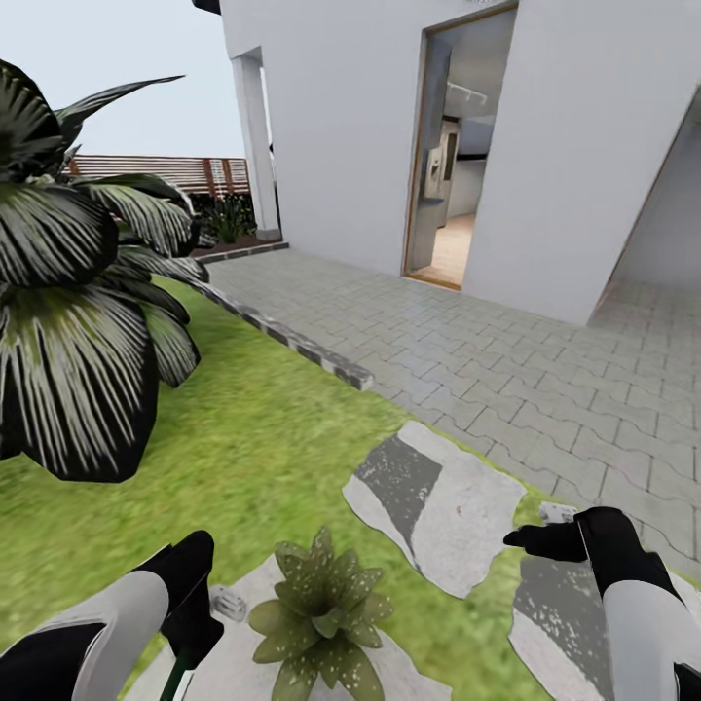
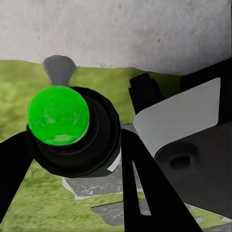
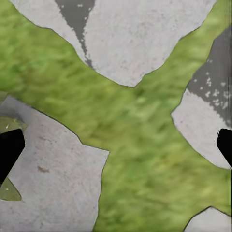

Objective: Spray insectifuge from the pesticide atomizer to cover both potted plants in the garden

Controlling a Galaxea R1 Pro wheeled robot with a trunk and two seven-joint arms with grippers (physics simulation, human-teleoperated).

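**On the lawn, atomizer in the left grip beside the first plant**

Just beside the left gripper, to its inner side, sits one potted plant, a low rosette of pale-speckled leaves on a grey paving slab in the garden grass. The left gripper is closed around the pesticide atomizer: in the left wrist view the black fingers bracket a dark round body topped by a bright green cap, and in the head view a thin green stem pokes out below the gripper. Holding it this low and this near probably puts the nozzle within spraying reach of the rosette, though which way the nozzle faces cannot be told.

The right gripper hovers well apart on the plant's far side, over grass and slabs. Its fingertips stand wide at opposite edges of the right wrist view with nothing between them, so it is spread and holding nothing, likely kept clear of the spray.

Ahead of the left gripper rises a tall palm; beyond it stand a slatted fence and the white house wall. Spraying seems about to begin here.
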